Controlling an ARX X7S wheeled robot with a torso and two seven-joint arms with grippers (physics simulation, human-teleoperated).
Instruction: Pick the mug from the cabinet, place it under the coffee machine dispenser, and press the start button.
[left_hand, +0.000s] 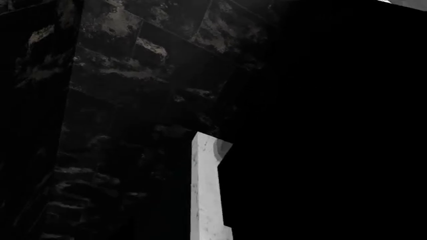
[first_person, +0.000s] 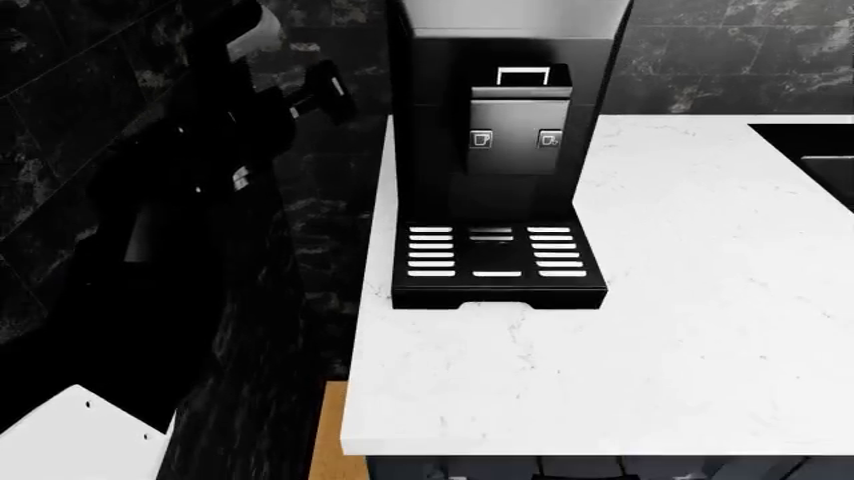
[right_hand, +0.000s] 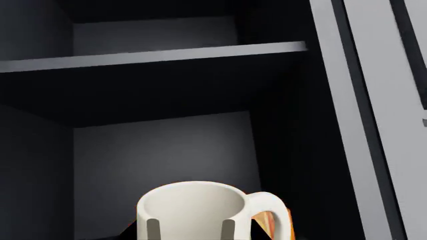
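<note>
The cream-white mug (right_hand: 193, 210) stands inside the dark cabinet, low in the right wrist view, with its handle to one side. My right gripper (right_hand: 191, 229) is open. Its two grey fingertips (right_hand: 153, 230) show apart, in front of the mug's wall. The black coffee machine (first_person: 427, 130) stands on the white counter in the head view, with its dark grey dispenser (first_person: 521, 120), two cup buttons (first_person: 481, 139) and an empty slotted drip tray (first_person: 497, 258). My left arm is a dark shape left of the machine. Its gripper (first_person: 320, 92) is too dark to read. The right gripper is out of the head view.
A cabinet shelf (right_hand: 153, 55) runs above the mug, and the cabinet's grey frame (right_hand: 353, 125) rises beside it. The white countertop (first_person: 667, 340) stretches right to a dark sink (first_person: 821, 150). Black marble wall (first_person: 80, 150) fills the left. The left wrist view shows dark marble and a white edge (left_hand: 205, 190).
</note>
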